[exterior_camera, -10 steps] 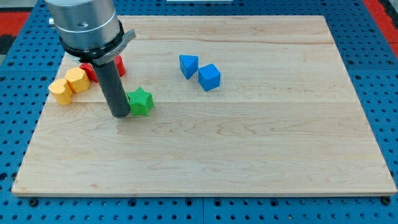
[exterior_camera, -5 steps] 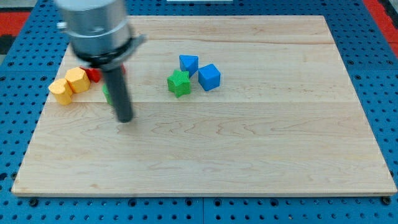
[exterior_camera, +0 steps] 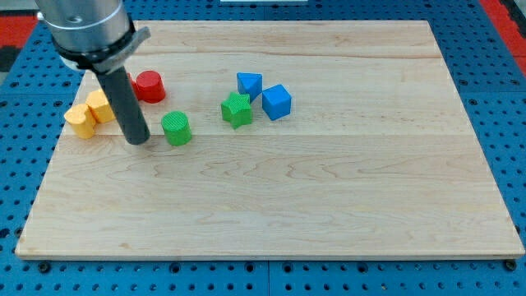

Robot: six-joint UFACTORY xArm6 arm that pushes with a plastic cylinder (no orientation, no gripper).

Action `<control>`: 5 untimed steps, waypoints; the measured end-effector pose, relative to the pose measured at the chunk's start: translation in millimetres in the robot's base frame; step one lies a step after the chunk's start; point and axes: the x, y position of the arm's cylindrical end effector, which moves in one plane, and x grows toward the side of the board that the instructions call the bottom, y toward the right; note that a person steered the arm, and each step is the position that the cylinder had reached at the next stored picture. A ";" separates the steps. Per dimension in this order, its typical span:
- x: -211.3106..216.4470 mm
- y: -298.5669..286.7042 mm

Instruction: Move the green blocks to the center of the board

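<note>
Rod tip [exterior_camera: 137, 141] sits just left of the green cylinder [exterior_camera: 176, 129], grasping nothing; board centre lies rightward, past the green star [exterior_camera: 237, 110].

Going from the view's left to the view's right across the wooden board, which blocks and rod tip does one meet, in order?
Two yellow blocks touching each other, my tip, red cylinder block, green cylinder block, green star-shaped block, blue triangular block, blue cube block.
</note>
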 end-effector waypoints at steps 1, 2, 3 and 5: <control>-24.8 51.2; -49.9 94.8; -40.3 85.9; 50.1 84.6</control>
